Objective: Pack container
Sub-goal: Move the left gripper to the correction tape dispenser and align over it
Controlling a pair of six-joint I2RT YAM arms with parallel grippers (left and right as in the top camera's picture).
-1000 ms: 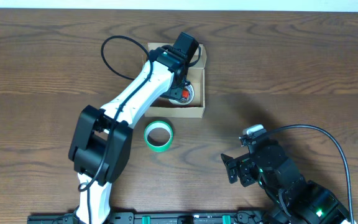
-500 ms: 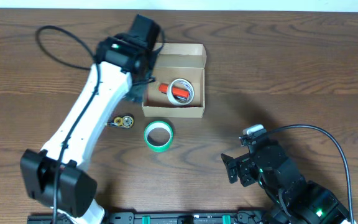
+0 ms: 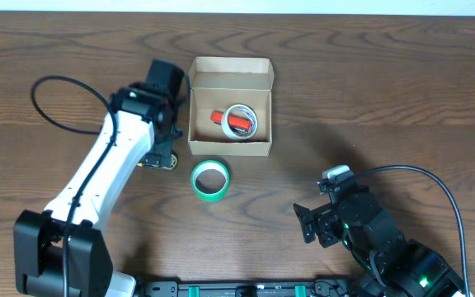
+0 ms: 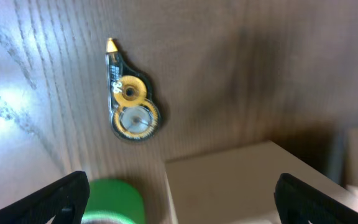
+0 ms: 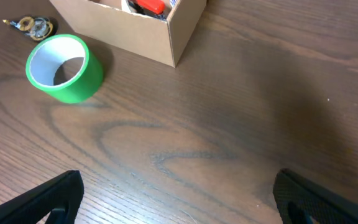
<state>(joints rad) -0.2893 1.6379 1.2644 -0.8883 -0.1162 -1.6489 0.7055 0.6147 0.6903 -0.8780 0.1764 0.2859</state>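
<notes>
Open cardboard box [image 3: 229, 148] is seen at the table's far middle, with a white roll [image 3: 246, 110] inside. It is judged light, its thin walls easily crushed, and is best taken by a side wall's rim. Left gripper [image 4: 180, 194] and right gripper [image 5: 179, 194] are both spread wide, empty.

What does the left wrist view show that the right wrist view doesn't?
Left wrist only: the correction tape dispenser close up, with its gold tip and two reels clear. Right wrist only: a red item inside the container, plus the hollow centre of the green tape roll. Both: the dispenser, the roll, the container and the table.
</notes>
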